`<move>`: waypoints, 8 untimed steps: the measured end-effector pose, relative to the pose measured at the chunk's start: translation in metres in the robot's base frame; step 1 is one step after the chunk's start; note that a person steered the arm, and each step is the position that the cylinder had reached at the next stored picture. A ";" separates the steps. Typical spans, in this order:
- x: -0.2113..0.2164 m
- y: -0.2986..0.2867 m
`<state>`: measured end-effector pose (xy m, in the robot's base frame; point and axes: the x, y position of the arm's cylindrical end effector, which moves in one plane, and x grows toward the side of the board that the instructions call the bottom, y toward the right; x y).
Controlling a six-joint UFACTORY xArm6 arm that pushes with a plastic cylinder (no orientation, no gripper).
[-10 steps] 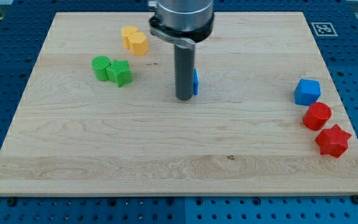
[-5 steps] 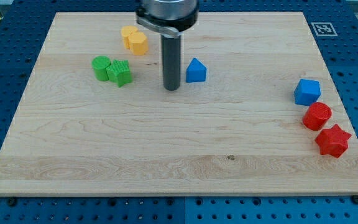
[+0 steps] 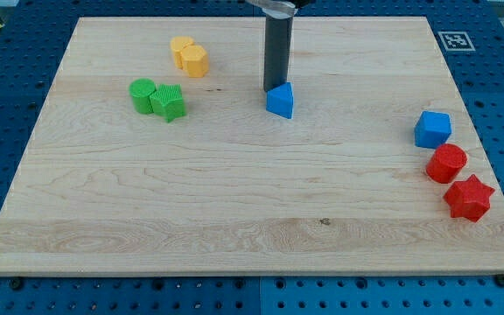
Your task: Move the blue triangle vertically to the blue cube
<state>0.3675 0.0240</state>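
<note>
Rod-only end effector, nothing to clench; my tip (image 3: 276, 90) touching the small blue plastic triangle (image 3: 280, 101) from 12 o'clock, mid wooden surface (image 3: 234, 219). Blue plastic cube (image 3: 432, 129) well apart toward 3 o'clock. Risk: off-centre push spinning the triangle, slipping aside.

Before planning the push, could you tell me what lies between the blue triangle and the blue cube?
Nothing: in the camera view, only bare board separates the blue triangle from the blue cube.

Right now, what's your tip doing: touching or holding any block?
My tip: no gripper, holds nothing; it sits right at the blue triangle's top side in the view, apparently touching.
</note>
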 end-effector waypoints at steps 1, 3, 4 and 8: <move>0.040 -0.021; 0.050 -0.023; 0.042 -0.007; 0.041 0.091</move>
<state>0.4083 0.1151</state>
